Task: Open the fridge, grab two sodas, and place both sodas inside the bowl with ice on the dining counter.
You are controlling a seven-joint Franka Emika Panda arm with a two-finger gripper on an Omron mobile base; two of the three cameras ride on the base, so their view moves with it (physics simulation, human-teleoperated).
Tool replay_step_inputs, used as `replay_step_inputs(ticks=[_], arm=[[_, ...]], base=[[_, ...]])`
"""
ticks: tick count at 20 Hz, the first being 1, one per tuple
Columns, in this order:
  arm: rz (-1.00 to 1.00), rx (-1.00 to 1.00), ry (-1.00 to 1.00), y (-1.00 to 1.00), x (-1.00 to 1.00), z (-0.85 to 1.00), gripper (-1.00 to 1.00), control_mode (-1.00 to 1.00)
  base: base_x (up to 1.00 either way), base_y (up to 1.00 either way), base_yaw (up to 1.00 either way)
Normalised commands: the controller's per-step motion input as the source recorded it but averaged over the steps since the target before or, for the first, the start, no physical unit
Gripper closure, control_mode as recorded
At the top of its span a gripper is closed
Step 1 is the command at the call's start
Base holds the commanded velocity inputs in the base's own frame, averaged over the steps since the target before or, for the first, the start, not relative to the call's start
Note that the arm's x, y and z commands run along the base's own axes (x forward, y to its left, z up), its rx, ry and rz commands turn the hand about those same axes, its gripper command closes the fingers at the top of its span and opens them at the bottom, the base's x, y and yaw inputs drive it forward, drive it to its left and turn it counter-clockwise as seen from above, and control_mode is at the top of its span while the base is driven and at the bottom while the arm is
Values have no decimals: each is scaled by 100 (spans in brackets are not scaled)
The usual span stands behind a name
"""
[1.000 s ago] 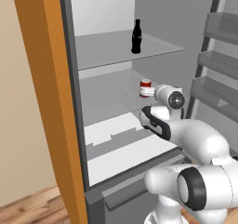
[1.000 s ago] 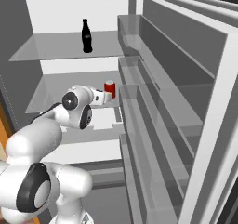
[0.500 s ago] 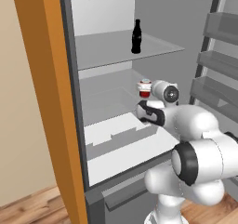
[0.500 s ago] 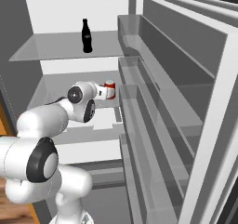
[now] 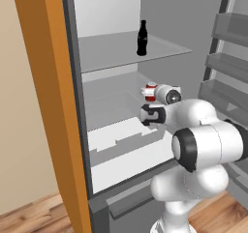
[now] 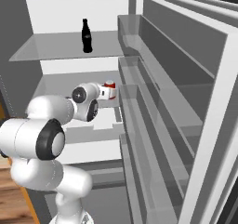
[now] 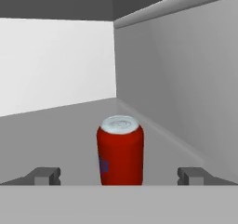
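Reaching into open fridge [image 5: 72,130] at middle shelf [image 5: 111,104], gripper [image 7: 120,176] spread wide, fingertips [image 7: 44,175] flanking upright red can [image 7: 120,149] without touching. Black bottle [image 5: 142,37] upright on shelf above, well apart.

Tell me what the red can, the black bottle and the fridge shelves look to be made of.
Red can: probably painted metal, given its silvery ringed top and smooth red wall. Black bottle: glossy dark glass or plastic; the look leaves that open. Fridge shelves: the upper one looks like translucent glass or clear plastic, since the back wall shows through it.
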Motion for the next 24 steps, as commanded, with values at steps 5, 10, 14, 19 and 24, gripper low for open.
replay_step_inputs(ticks=[5, 10, 14, 19, 24], arm=[[0, -3, 0, 0, 27, -18, -100, -100], [0, -1, 0, 0, 26, -6, -100, -100], [0, 0, 0, -1, 23, 0, -100, -100], [0, 0, 0, -13, 17, -4, -100, -100], [0, 0, 0, -10, 16, -5, -100, -100]], base=[[0, 0, 0], [0, 0, 0], [0, 0, 0], [0, 0, 0], [0, 0, 0]])
